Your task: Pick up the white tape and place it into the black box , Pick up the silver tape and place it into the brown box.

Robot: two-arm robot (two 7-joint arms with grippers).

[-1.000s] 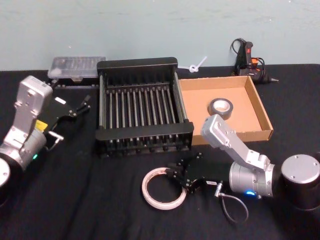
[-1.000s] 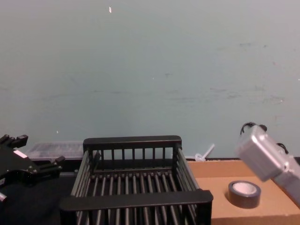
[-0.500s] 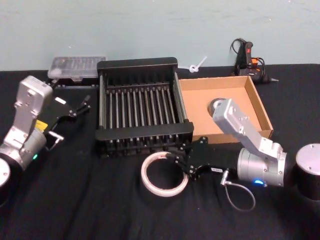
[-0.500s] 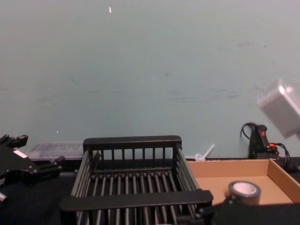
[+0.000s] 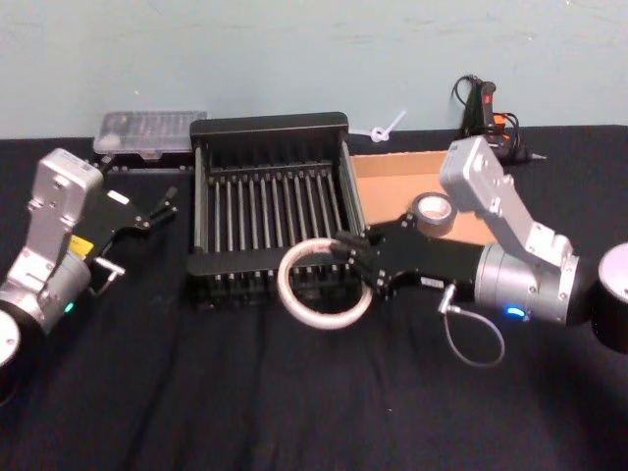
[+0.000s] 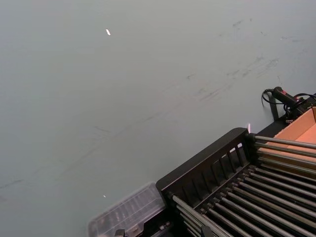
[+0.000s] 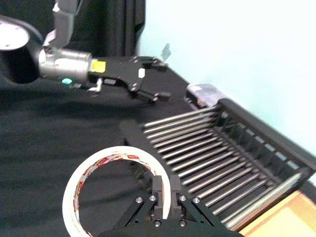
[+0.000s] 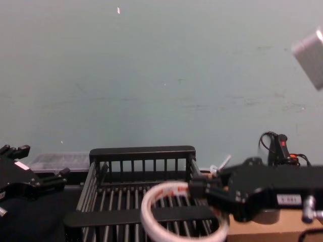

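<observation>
- The right tool (image 5: 365,263) grips the white tape (image 5: 324,286) by its right-hand rim, the ring lifted clear of the counter (image 5: 245,392) and hanging over the near rail of the black box (image 5: 270,186).
- The white tape is a wide, thin hoop; the right wrist view shows red-and-white print on its inner face (image 7: 106,170), with the two tool fingers (image 7: 159,190) pinched across the band.
- From the chest view the ring (image 8: 174,222) tilts in front of the crate's near rail, and the right tool (image 8: 202,190) reaches in from the right, black and blocky.
- The black box is hard plastic, slatted walls, round bars across the bottom, thick rim rails; the left wrist view catches its far corner (image 6: 207,165) and a strip of the cardboard beyond.
- The silver tape (image 5: 432,212), a small thick grey roll with a pale core, lies flat inside the brown box (image 5: 392,167), a shallow cardboard tray touching the crate's right side.
- The left tool (image 5: 157,211) sits parked to the left of the crate, above the black cloth, its fingers spread apart and holding nothing.
- A clear plastic case (image 5: 149,130) lies behind it near the wall, and a glue gun (image 5: 488,116) stands at the far right.
</observation>
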